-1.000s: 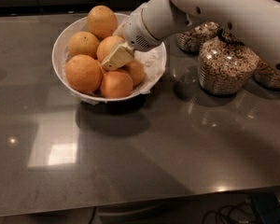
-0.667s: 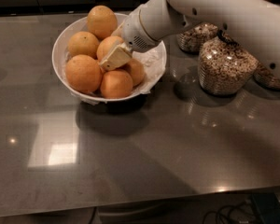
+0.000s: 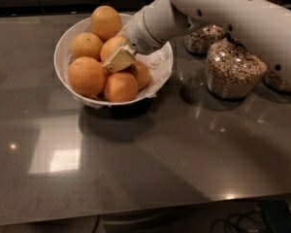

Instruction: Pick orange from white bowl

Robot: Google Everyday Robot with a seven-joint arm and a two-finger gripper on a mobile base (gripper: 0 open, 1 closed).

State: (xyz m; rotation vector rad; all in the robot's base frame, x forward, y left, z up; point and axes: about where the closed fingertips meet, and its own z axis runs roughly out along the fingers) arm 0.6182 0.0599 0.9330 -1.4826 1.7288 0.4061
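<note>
The white bowl (image 3: 65, 42), lined with crinkled white paper, stands at the back left of the dark table and holds several oranges. One orange (image 3: 105, 22) sits on top at the back, a larger one (image 3: 87, 75) at the front left, another (image 3: 120, 86) at the front. My gripper (image 3: 117, 58) reaches into the bowl from the right on the white arm (image 3: 218, 13). It is down among the fruit, against the middle orange (image 3: 109, 46), and partly covers the right orange (image 3: 140, 74).
Glass jars of grains stand to the right of the bowl: a large one (image 3: 235, 72), one behind it (image 3: 202, 39) and one at the right edge (image 3: 280, 81). The table's front edge (image 3: 145, 210) runs along the bottom, with cables below.
The gripper has shifted slightly left, deeper among the oranges. The bowl and fruit have not moved.
</note>
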